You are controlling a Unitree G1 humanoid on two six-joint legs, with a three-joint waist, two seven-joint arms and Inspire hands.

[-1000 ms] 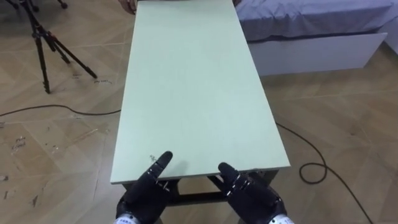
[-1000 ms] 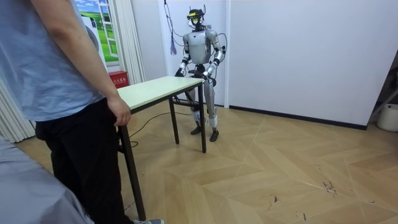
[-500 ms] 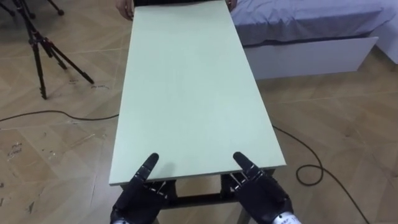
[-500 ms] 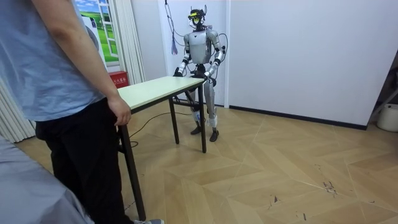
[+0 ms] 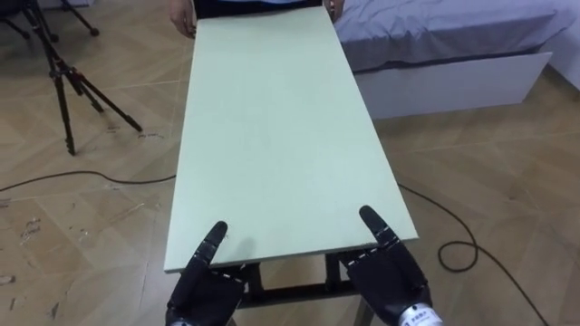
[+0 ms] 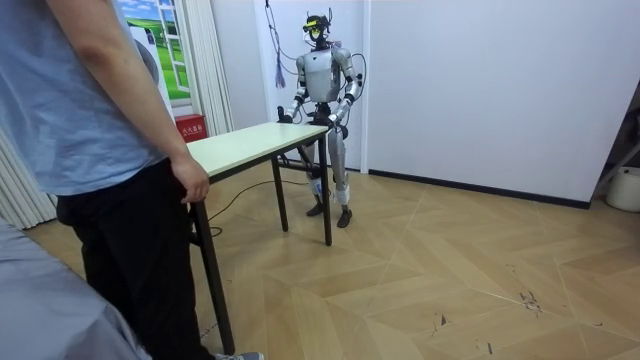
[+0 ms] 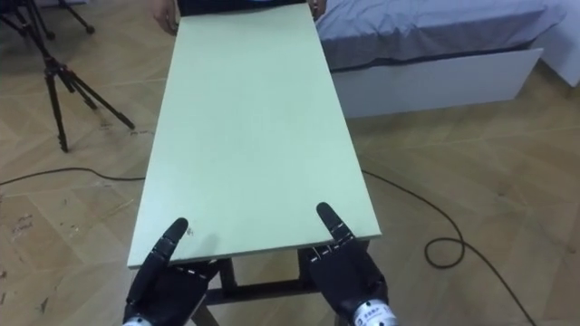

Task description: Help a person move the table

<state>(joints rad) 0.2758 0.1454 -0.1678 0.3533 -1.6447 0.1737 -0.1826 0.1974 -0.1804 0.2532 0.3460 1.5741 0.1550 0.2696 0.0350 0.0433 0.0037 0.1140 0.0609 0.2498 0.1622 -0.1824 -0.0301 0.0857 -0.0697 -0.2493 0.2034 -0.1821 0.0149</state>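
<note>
Table (image 5: 281,127) is standing on wood floor (image 5: 507,163), long axis running from robot toward person (image 6: 100,150) holding far end, bed (image 5: 453,36) alongside. Left hand (image 5: 207,288), right hand (image 5: 391,279) are meeting near edge; grasp cannot be told.

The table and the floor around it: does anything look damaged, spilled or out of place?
Nothing serious stands out. The table looks level and undamaged. The wooden floor at the table's left shows pale scuff marks with small scattered bits, like scratches or debris. Nothing looks spilled.
</note>
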